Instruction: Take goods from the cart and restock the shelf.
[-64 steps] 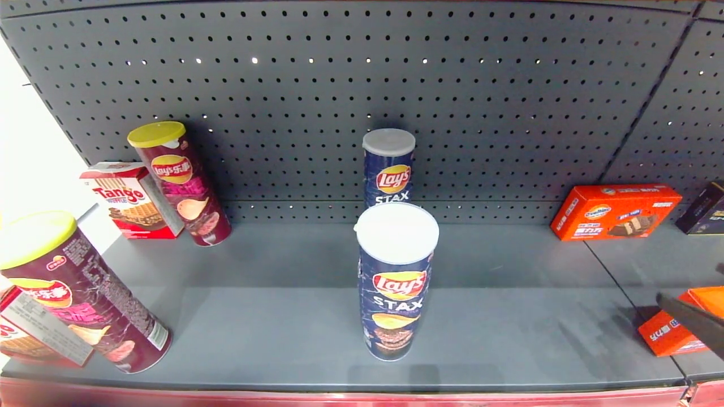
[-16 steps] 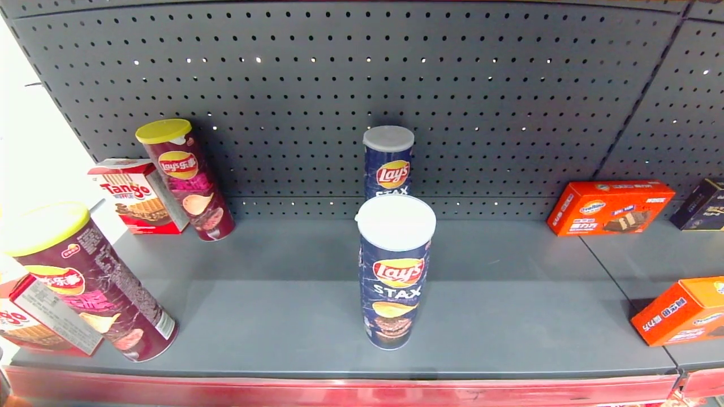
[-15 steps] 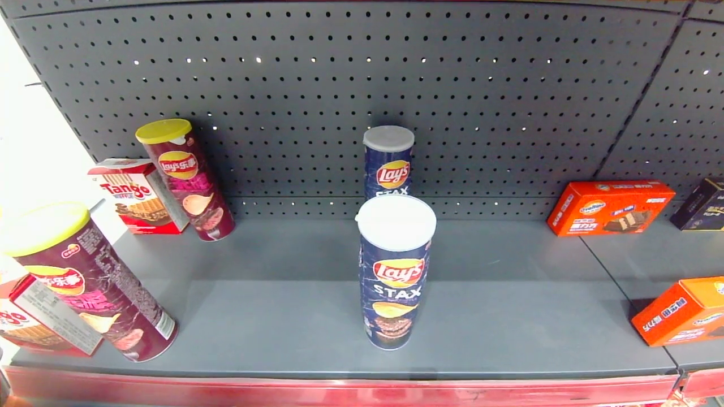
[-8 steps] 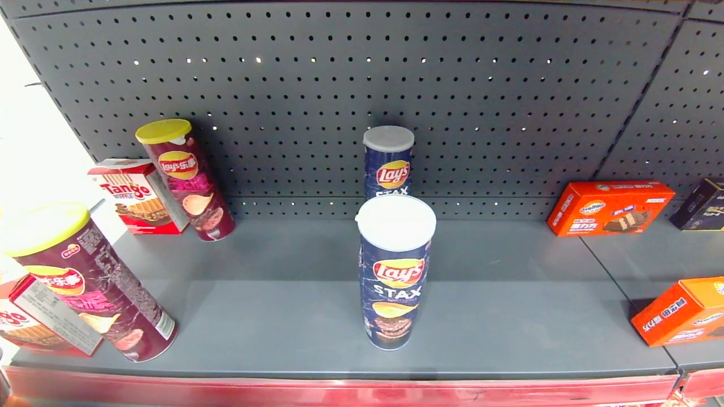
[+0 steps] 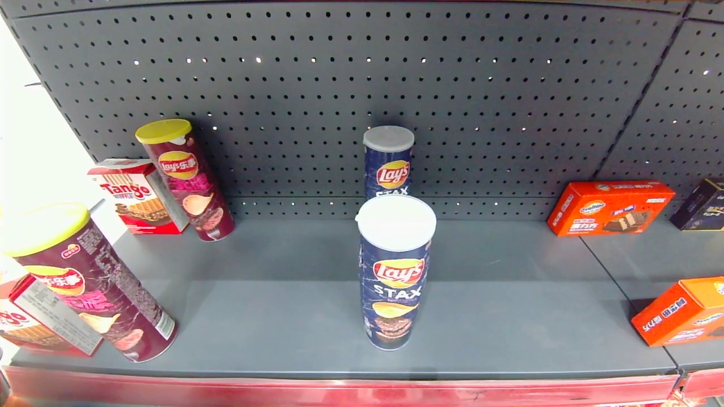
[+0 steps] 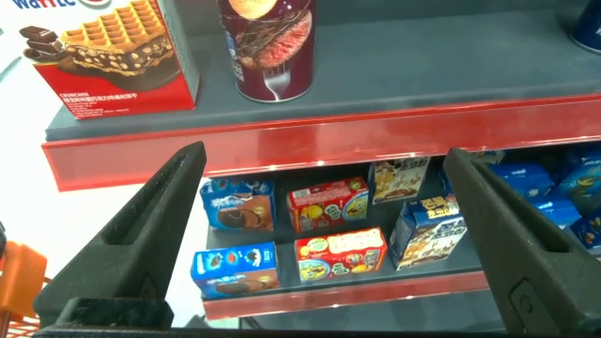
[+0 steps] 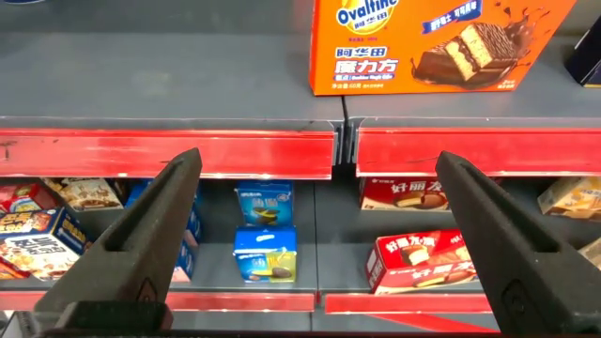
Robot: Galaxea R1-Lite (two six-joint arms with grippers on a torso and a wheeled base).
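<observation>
A dark grey shelf board (image 5: 509, 305) runs across the head view, backed by a perforated grey back panel (image 5: 481, 113) and edged in front with a red price rail (image 5: 339, 390). A seam splits the board near its right end, and the room to the left of the unit is plain bright white.

Two blue chip cans with pale lids stand upright in line. The front blue can (image 5: 396, 282) is mid-board and the rear blue can (image 5: 389, 164) is against the panel behind it. Two maroon cans with yellow lids stand on the left, the rear maroon can (image 5: 184, 181) by the panel and the front maroon can (image 5: 90, 288) near the rail. There are two wafer boxes, the rear wafer box (image 5: 133, 195) just beside the rear maroon can and the front wafer box (image 5: 34, 322) at the left edge, partly behind the front maroon can. On the right are two orange boxes, the rear orange box (image 5: 611, 206) by the panel and the front orange box (image 5: 679, 314) past the seam. One dark box (image 5: 701, 206) is cut off at the far right.

The left gripper (image 6: 324, 155) hangs in front of the rail below the front left corner, fingers spread wide with nothing between them. The right gripper (image 7: 319, 158) is likewise wide and empty, below the front orange box. Beyond both, a lower shelf (image 6: 329, 302) carries several small snack packs (image 6: 327, 202).

An orange piece (image 6: 14, 272) at the edge of the left wrist view may be the cart, though too little shows to be sure
</observation>
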